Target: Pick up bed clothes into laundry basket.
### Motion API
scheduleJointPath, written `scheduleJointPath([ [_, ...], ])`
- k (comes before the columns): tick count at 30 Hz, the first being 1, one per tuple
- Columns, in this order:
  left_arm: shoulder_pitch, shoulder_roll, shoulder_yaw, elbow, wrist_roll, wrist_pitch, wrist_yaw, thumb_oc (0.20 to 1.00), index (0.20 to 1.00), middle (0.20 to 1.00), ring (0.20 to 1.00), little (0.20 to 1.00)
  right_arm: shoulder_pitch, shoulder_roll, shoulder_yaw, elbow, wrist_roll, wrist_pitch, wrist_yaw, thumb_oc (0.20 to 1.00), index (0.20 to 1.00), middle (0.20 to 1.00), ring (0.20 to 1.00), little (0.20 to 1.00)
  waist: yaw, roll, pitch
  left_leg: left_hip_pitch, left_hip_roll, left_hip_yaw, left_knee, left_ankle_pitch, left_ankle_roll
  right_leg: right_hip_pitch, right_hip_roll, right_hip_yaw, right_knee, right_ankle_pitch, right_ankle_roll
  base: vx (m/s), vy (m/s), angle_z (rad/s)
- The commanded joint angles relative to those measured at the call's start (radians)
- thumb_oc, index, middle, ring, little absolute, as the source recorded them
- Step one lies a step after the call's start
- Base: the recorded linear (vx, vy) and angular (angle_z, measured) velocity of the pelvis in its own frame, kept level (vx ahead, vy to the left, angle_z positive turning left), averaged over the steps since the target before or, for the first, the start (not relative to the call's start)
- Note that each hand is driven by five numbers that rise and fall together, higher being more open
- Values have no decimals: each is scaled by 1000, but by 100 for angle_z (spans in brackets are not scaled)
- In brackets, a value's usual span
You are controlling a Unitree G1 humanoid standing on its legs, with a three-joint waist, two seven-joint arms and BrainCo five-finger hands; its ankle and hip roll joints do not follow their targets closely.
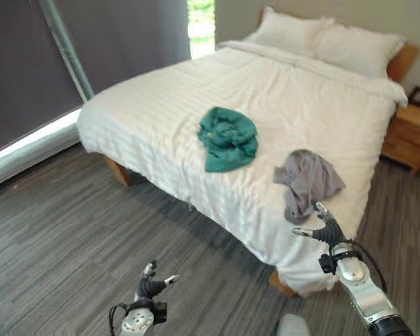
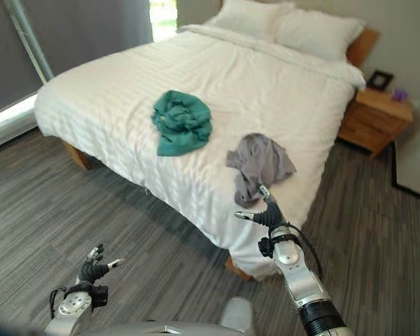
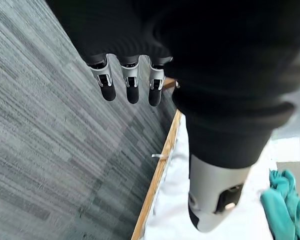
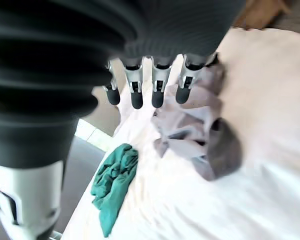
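Left eye view: right hand (image 1: 323, 229) is raised at the bed's (image 1: 161, 112) near edge, fingers straight and apart, holding nothing. The grey garment (image 1: 306, 178) lies crumpled just past the fingertips, not touched. The teal garment (image 1: 228, 138) sits further beyond the fingers, toward mid-bed, well apart from the grey one. Left hand (image 1: 151, 285) hangs low over the floor (image 1: 56, 245), fingers relaxed, empty. I see no laundry basket.

Right eye view: same layout; a wooden nightstand (image 2: 375, 117) stands beside the bed, far past the right hand's fingers.

Left wrist view: straight fingers (image 3: 132, 85) apart over the floor, with the bed's wooden rail (image 3: 157, 175) beyond them and a bit of teal cloth at the frame edge. This is the one view that shows the rail from close.

Right wrist view: fingers (image 4: 158, 85) straight, spread, with the grey garment directly beyond the tips and the teal one off to the thumb side. It shows the grey folds better than the head views.

Step in hand, I judge: reaching for the grey garment. To do it well, bring the fingers down onto the bunched middle, close around a thick fold, avoid pinching the duvet with it.
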Motion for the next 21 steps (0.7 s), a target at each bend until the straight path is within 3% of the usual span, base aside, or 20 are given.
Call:
scheduleJointPath([
  [1, -98, 55, -20, -99, 39, -42, 28, 1000, 1000, 1000, 1000, 1000, -149, -70, -26, -4, -129, -13, -103, 1000, 1000, 1000, 1000, 1000, -16, -37, 48, 57, -49, -11, 10, -99, -39, 24, 3, -176, -287, 127, -15, 225, -42, 59],
  [2, -99, 53, -19, -102, 40, -38, 29, 1000, 1000, 1000, 1000, 1000, -152, -70, -26, -4, -131, -12, -103, 1000, 1000, 1000, 1000, 1000, -18, -32, 48, 56, -44, -13, 10, -102, -40, 28, 8, -180, -294, 129, -15, 314, 1, 35],
  [3, -182, 75, -6, -156, 46, -30, 17, 1000, 1000, 1000, 1000, 1000, -198, -112, 0, 77, -204, 33, -134, 1000, 1000, 1000, 1000, 1000, -40, -30, 46, 97, -51, -19, 10, -136, -52, -33, 12, -265, -351, 172, -5, 341, -31, 28],
  [5, -229, 77, -13, -167, 41, -42, 29, 1000, 1000, 1000, 1000, 1000, -255, -137, 27, 185, -260, 64, -165, 1000, 1000, 1000, 1000, 1000, -40, -45, 39, 130, -61, -16, 10, -157, -64, -25, -28, -365, -391, 193, -9, 356, -96, 46],
  [8, -242, 65, -14, -173, 42, -46, 46, 1000, 1000, 1000, 1000, 1000, -283, -160, 41, 228, -299, 93, -171, 1000, 1000, 1000, 1000, 1000, -55, -52, 30, 158, -59, -23, 44, -194, -77, 21, -12, -349, -414, 180, -39, 245, -96, 15],
  [9, -260, 30, -15, -162, 29, -51, 71, 1000, 1000, 1000, 1000, 1000, -311, -172, 60, 277, -337, 113, -203, 1000, 1000, 1000, 1000, 1000, -65, -34, 22, 124, -24, -19, 240, -145, -139, 91, 1, -357, -450, 189, -76, 472, -182, -4],
  [10, -257, 22, -15, -161, 18, -55, 65, 1000, 1000, 1000, 1000, 1000, -317, -176, 70, 291, -339, 120, -198, 1000, 1000, 1000, 1000, 1000, -57, -26, 24, 102, 1, -17, 324, -106, -162, 117, 9, -355, -458, 175, -86, 450, -188, -10],
  [12, -260, 16, -28, -160, 0, -69, 62, 1000, 1000, 1000, 1000, 1000, -342, -191, 88, 328, -325, 118, -205, 1000, 1000, 1000, 1000, 1000, -38, -33, 38, 1, 9, -40, 525, 15, -218, 172, 16, -335, -473, 146, -120, 218, -125, -41],
  [13, -272, 18, -36, -159, 7, -71, 70, 1000, 1000, 1000, 1000, 1000, -347, -198, 94, 345, -321, 116, -206, 1000, 1000, 1000, 1000, 1000, -26, -49, 52, -53, 12, -41, 602, 51, -232, 192, 7, -326, -473, 131, -127, 218, -113, -64],
  [15, -281, 20, -37, -154, 4, -71, 73, 1000, 1000, 1000, 1000, 1000, -354, -202, 98, 363, -312, 114, -207, 1000, 1000, 1000, 1000, 1000, -13, -61, 66, -105, 29, -24, 642, 40, -221, 210, 0, -316, -473, 121, -127, 216, -26, -40],
  [17, -301, 22, -35, -114, -21, -69, 87, 1000, 1000, 1000, 1000, 1000, -394, -196, 138, 449, -284, 116, -197, 1000, 1000, 1000, 1000, 1000, 19, -47, 86, -158, 91, 3, 471, -11, -174, 240, -2, -281, -473, 95, -93, 296, 195, -23],
  [18, -301, 24, -36, -109, -24, -69, 86, 1000, 1000, 1000, 1000, 1000, -412, -189, 151, 475, -280, 117, -192, 1000, 1000, 1000, 1000, 1000, 24, -31, 84, -162, 108, 9, 340, 4, -166, 235, -4, -270, -473, 96, -75, 224, 332, -43],
  [19, -293, 26, -31, -103, -25, -77, 93, 1000, 1000, 1000, 1000, 1000, -429, -195, 167, 499, -274, 112, -189, 1000, 1000, 1000, 1000, 1000, 33, -3, 80, -148, 134, 27, 173, 63, -175, 241, -2, -252, -473, 79, -52, 210, 308, -49],
  [20, -285, 24, -29, -102, -24, -76, 87, 1000, 1000, 1000, 1000, 1000, -424, -185, 171, 501, -273, 107, -175, 1000, 1000, 1000, 1000, 1000, 44, 12, 82, -140, 143, 29, 108, 105, -181, 258, -6, -238, -473, 68, -50, 167, 191, -66],
  [21, -285, 24, -29, -102, -24, -76, 87, 1000, 1000, 1000, 1000, 1000, -424, -185, 171, 501, -273, 107, -175, 1000, 1000, 1000, 1000, 1000, 45, 12, 84, -136, 143, 31, 103, 107, -181, 260, -6, -237, -473, 67, -50, 199, 139, -87],
])
